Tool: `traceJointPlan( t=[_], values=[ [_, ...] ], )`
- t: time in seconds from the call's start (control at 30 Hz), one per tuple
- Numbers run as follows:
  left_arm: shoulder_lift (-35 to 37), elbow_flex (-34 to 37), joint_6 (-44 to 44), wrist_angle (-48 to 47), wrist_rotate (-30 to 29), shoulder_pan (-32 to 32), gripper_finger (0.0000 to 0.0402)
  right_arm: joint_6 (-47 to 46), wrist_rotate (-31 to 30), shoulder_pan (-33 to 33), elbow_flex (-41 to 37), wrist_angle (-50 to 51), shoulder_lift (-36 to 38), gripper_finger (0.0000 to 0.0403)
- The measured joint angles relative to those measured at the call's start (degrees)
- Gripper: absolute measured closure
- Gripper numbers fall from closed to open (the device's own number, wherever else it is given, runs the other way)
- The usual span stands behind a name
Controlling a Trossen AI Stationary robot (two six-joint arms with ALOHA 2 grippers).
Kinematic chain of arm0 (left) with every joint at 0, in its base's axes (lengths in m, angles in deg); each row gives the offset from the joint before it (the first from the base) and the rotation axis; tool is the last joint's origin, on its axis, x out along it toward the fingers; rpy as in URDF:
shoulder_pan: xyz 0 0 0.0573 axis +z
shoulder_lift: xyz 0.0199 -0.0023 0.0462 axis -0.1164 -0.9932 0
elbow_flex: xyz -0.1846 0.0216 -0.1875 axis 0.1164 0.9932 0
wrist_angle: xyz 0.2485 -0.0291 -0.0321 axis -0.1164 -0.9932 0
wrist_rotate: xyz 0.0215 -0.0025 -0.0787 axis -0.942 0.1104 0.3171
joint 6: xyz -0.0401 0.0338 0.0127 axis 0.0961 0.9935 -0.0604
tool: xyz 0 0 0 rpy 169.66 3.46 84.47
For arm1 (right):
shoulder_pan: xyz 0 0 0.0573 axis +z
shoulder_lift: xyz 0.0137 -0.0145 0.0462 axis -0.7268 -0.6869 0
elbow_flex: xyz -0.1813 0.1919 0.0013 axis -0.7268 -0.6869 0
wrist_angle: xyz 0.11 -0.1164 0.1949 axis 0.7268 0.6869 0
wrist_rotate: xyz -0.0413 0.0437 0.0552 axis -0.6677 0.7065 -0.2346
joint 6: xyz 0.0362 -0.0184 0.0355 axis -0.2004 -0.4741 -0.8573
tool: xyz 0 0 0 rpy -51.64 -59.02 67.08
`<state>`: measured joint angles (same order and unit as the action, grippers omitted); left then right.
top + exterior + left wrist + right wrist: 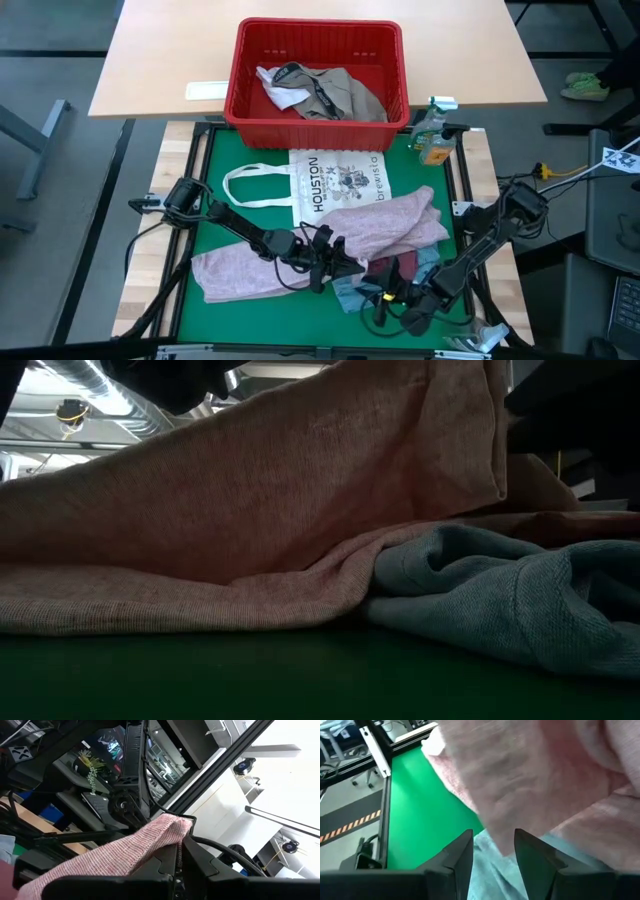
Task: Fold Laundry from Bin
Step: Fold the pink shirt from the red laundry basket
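A pale pink garment [370, 225] lies spread across the near half of the green mat [245, 150], partly raised like a tent [250, 500]. A maroon piece [392, 268] and a light blue piece [352, 294] lie under its near edge. My left gripper [322, 268] is shut on the pink garment. My right gripper [493, 840] is open just right of it, its fingers on either side of a hanging pink edge [502, 842] above the light blue piece [490, 880]. Whether they touch it, I cannot tell. The red bin [320, 100] stands at the far edge, holding khaki-grey and white laundry [335, 90]. My left gripper pinches a bunched fold of the pink garment [172, 825] between its two fingertips [200, 855]. The fingers come from the table's left and slant slightly upward. That part is lifted off the mat, and the cloth trails back over one finger [100, 860]; the rest lies on the table.
A flat white tote bag printed "HOUSTON" [335, 180] lies between the bin and the pink garment. A small bottle [434, 140] stands at the mat's far right corner. Bare green mat shows at the far left.
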<state>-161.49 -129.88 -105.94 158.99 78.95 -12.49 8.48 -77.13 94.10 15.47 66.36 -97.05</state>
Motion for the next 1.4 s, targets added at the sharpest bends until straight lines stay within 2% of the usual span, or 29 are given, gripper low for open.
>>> traceJointPlan(
  t=[0.57, 0.67, 0.83, 1.03, 1.17, 1.4],
  values=[
    [0.00, 0.00, 0.00, 0.00, 0.00, 0.00, 0.0391, -0.28, 1.00, -5.25, 0.00, 0.45, 0.00, 0.0264],
    [0.00, 0.00, 0.00, 0.00, 0.00, -0.02, 0.0391, -0.28, 1.02, -5.14, 0.00, 0.45, 0.00, 0.0292],
    [0.00, 0.00, 0.00, 0.00, -0.04, -0.38, 0.0391, 0.57, 3.79, -5.09, 0.00, 0.50, 0.13, 0.0387],
    [0.00, 0.00, -0.03, 0.00, -0.02, -2.27, 0.0391, 1.73, 12.46, -3.33, 0.00, 1.18, 3.63, 0.0387],
    [0.00, 0.00, -0.04, -0.35, -0.21, -4.48, 0.0391, 1.22, 19.05, -0.49, 0.56, 6.72, 7.89, 0.0396],
    [0.00, -0.02, -0.04, -10.05, -7.35, -7.76, 0.0391, -3.01, 23.40, 2.92, 8.64, 28.42, 13.25, 0.0398]
  ],
)
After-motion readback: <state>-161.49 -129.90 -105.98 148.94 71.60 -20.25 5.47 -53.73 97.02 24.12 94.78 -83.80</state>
